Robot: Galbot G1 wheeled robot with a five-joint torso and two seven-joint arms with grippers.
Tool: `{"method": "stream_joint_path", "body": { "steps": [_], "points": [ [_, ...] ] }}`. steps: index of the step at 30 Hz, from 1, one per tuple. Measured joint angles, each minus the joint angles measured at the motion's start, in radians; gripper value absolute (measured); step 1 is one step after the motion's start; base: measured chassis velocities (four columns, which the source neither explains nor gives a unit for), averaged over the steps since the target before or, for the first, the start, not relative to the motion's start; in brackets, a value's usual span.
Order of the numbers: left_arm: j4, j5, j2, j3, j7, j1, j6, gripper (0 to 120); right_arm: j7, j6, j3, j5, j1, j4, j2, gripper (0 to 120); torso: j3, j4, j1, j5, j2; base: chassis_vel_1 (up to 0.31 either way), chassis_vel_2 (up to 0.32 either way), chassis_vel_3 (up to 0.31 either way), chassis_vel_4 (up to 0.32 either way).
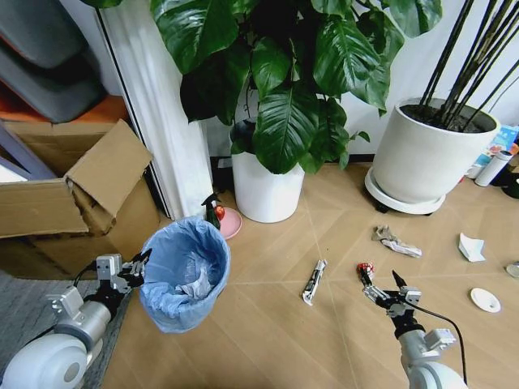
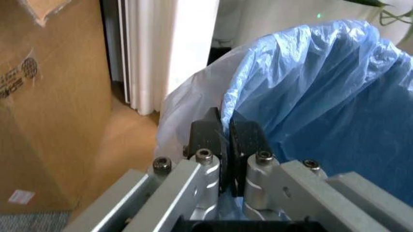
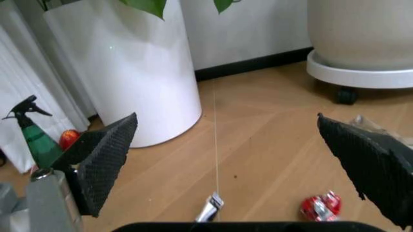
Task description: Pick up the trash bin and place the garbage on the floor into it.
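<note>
The trash bin, lined with a crinkled light-blue bag, is held up off the floor at lower left, with white crumpled paper inside. My left gripper is shut on its near rim; in the left wrist view the fingers pinch the bag edge. My right gripper hovers open over the floor at lower right. Garbage lies around it: a narrow silver wrapper, a red scrap, a crumpled wrapper, a white tissue and a white disc. The right wrist view shows the wrapper and red scrap just below the open fingers.
A white plant pot stands behind the bin, with a green spray bottle beside it. A larger pot on a wheeled base sits at back right. A cardboard box and a white curtain close off the left.
</note>
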Motion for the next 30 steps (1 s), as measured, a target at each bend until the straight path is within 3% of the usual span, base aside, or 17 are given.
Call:
{"method": "stream_joint_path", "body": {
  "steps": [16,30],
  "points": [
    [-0.030,-0.004,0.015,0.005,-0.005,0.023,0.004,0,0.026,0.032,-0.082,-0.015,0.048,-0.103,0.035,100,0.000,-0.0002,0.000,0.0000,0.000,-0.108,0.116,0.111,-0.107],
    [-0.018,-0.004,0.025,-0.005,-0.007,0.042,0.005,0,0.179,-0.087,-0.217,-0.001,0.187,-0.309,0.113,100,0.000,-0.0002,0.000,-0.0002,0.000,0.010,-0.009,-0.012,0.003]
  ]
}}
